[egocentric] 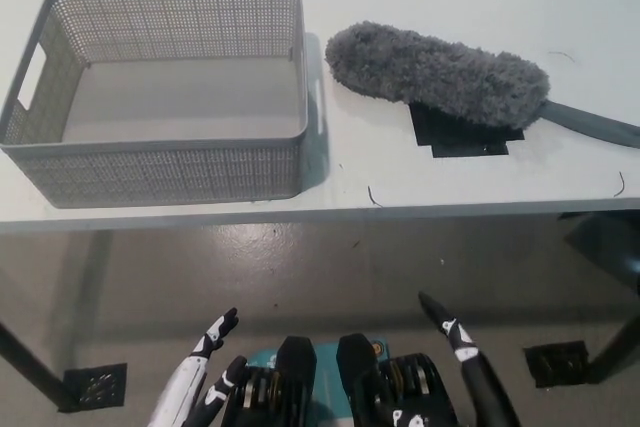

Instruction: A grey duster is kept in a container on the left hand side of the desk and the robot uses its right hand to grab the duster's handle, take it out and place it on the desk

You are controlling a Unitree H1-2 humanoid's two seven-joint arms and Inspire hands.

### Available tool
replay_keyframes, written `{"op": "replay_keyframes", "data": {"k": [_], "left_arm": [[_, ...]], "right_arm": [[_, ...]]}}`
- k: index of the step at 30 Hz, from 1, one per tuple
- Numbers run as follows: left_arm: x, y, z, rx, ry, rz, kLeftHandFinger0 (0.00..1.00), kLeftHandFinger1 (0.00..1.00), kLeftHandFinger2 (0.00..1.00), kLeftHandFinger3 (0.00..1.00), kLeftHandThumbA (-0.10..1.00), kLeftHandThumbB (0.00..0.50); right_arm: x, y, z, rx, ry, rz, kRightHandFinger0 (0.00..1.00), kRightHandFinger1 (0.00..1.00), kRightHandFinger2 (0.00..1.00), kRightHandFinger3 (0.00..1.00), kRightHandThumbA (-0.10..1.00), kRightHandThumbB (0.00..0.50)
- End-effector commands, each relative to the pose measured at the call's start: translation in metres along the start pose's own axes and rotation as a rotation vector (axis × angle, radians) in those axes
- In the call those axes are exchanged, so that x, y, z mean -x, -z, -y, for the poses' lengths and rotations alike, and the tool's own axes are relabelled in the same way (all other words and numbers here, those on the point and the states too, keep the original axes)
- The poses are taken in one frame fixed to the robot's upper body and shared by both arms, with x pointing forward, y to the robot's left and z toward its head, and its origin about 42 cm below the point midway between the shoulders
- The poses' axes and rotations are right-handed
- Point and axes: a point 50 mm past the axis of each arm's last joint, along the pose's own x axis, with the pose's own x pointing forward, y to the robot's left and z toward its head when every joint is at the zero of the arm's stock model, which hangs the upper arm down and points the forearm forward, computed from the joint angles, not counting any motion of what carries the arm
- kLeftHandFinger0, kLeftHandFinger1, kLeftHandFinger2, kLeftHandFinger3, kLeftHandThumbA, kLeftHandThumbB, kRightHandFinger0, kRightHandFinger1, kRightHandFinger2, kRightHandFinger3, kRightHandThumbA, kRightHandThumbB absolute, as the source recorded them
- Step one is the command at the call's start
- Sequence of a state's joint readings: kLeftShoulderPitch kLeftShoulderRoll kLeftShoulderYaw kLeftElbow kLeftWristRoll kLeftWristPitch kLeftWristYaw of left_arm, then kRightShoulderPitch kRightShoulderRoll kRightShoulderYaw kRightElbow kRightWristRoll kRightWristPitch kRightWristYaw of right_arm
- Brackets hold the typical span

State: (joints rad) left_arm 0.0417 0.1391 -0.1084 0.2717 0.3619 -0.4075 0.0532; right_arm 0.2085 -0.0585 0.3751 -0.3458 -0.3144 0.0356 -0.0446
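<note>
grey duster [437, 77] lies on the surface [450, 187] just right of the container [160, 152], its head over a black patch [465, 134], handle [590, 125] pointing right. left robot hand [200, 382] is low below the surface edge, spread, holding nothing. right robot hand [470, 362] is likewise low and seems spread, but is partly cropped.

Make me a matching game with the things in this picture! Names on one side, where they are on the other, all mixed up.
1 duster
2 basket
3 left hand
4 right hand

A empty, on the left of the desk
B low down on the right
C lying across a black patch
D low down on the left

Pairs: 1-C, 2-A, 3-D, 4-B
</note>
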Motion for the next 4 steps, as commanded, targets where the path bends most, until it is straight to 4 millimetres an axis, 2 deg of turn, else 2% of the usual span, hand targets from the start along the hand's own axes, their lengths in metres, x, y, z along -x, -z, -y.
{"op": "replay_keyframes", "data": {"k": [1,2,3,4], "left_arm": [[-0.005,-0.014,-0.008,0.029,-0.061,0.105,1.00,1.00,1.00,1.00,1.00,0.100],[-0.007,-0.015,-0.009,0.031,-0.064,0.108,1.00,1.00,1.00,1.00,1.00,0.101],[-0.007,-0.015,-0.009,0.031,-0.064,0.107,1.00,1.00,1.00,1.00,1.00,0.101],[-0.006,-0.015,-0.009,0.030,-0.064,0.107,1.00,1.00,1.00,1.00,1.00,0.101]], "right_arm": [[0.054,-0.156,0.030,-0.182,0.226,0.971,1.00,1.00,1.00,1.00,1.00,0.442],[0.049,-0.146,0.027,-0.160,0.209,0.937,1.00,1.00,1.00,1.00,1.00,0.484],[0.047,-0.140,0.026,-0.145,0.201,0.920,1.00,1.00,1.00,1.00,1.00,0.497],[0.041,-0.131,0.022,-0.132,0.191,0.891,1.00,1.00,1.00,1.00,1.00,0.465]]}}
